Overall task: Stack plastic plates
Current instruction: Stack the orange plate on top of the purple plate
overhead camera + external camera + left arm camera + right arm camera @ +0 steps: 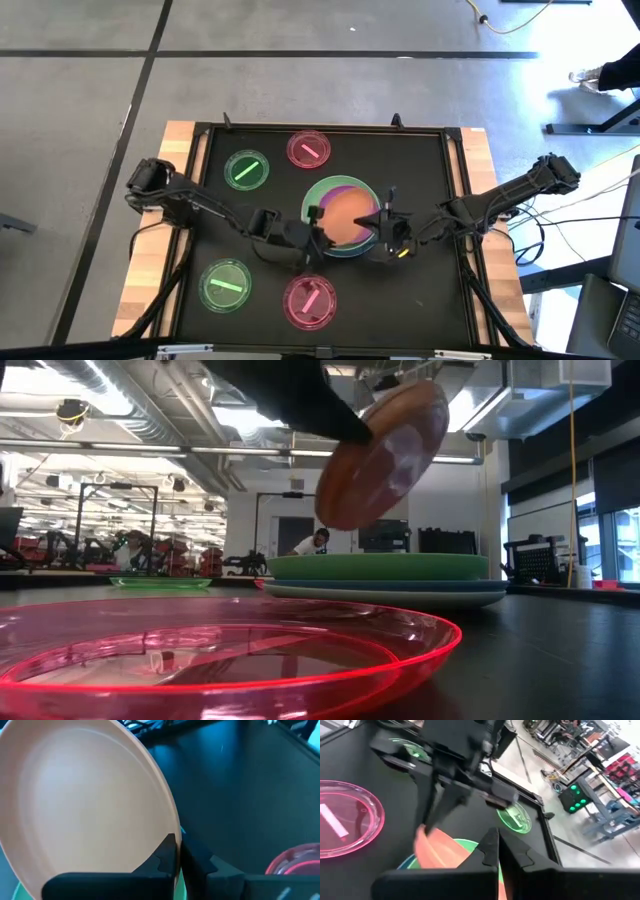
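Note:
The orange-brown plate (348, 215) (385, 455) hangs tilted above the stack at the table's middle. That stack shows a purple plate (345, 185) on the large green plate (318, 196) (375, 567), with blue (380, 586) and pale white (380, 598) plates beneath. My left gripper (318, 238) (177, 840) is at the orange plate's left near rim, shut on it. My right gripper (383, 222) (498, 835) is at its right rim, shut on nothing. Small green (246, 168) (226, 284) and pink (308, 150) (309, 300) plates lie flat around the stack. My left gripper pinches the orange-brown plate's rim (167, 827) between its two fingers, one on the upper face and one underneath. It comes slanting from the table's left. The plate is lifted clear of the stack and tilted steeply. My right gripper is shut and empty near the opposite rim (502, 882), and the plate shows orange behind its fingers. It comes from the table's right.
The black mat has a raised frame (455, 135). A pink plate (200, 650) lies close to the near edge, in front of the stack. Bare mat lies right of the stack (430, 180). A person (318, 542) is in the room far behind.

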You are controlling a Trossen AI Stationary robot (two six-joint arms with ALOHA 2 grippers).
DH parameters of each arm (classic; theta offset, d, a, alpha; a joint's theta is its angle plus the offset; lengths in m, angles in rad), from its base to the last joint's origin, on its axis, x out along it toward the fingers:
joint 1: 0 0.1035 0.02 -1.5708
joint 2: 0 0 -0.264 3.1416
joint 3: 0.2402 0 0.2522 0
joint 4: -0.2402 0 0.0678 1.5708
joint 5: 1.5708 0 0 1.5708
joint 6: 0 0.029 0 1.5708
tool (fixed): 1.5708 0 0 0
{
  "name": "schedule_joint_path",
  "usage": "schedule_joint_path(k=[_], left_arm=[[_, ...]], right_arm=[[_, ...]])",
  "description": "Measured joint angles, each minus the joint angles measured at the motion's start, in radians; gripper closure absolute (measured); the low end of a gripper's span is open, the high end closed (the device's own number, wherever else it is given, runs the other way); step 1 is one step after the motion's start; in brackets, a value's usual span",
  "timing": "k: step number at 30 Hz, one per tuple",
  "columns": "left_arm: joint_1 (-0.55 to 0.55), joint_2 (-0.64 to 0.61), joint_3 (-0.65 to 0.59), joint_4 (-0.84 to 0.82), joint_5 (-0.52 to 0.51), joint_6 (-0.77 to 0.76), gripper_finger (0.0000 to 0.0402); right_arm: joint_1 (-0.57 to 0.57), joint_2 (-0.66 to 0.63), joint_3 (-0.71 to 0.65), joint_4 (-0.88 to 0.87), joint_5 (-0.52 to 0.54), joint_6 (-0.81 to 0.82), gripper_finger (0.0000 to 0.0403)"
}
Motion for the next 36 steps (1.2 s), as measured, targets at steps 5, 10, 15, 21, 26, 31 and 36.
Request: schedule_joint_path(k=[5,10,15,21,26,31,36], left_arm=[[0.045,0.000,-0.072,0.068,0.034,-0.020,0.0388],[0.063,0.000,-0.118,0.075,0.011,-0.035,0.0388],[0.063,0.000,-0.120,0.078,0.005,-0.035,0.0388],[0.063,0.000,-0.115,0.171,0.025,-0.027,0.0388],[0.081,0.000,-0.116,0.165,0.014,-0.037,0.0388],[0.095,0.000,-0.148,0.164,0.026,-0.077,0.0388],[0.094,0.000,-0.171,0.160,0.027,-0.083,0.0388]], right_arm=[[0.000,0.000,0.000,-0.003,-0.002,-0.001,0.0402],[0.000,0.000,0.000,-0.021,-0.002,0.000,0.0402],[0.000,0.000,0.000,-0.022,-0.002,0.000,0.0402],[0.000,0.001,0.000,-0.022,-0.002,0.001,0.0402],[0.000,0.001,0.000,-0.023,-0.002,0.001,0.0402],[0.000,0.006,0.000,-0.028,-0.002,0.001,0.0402],[0.000,0.010,0.000,-0.028,-0.002,0.001,0.0402]])
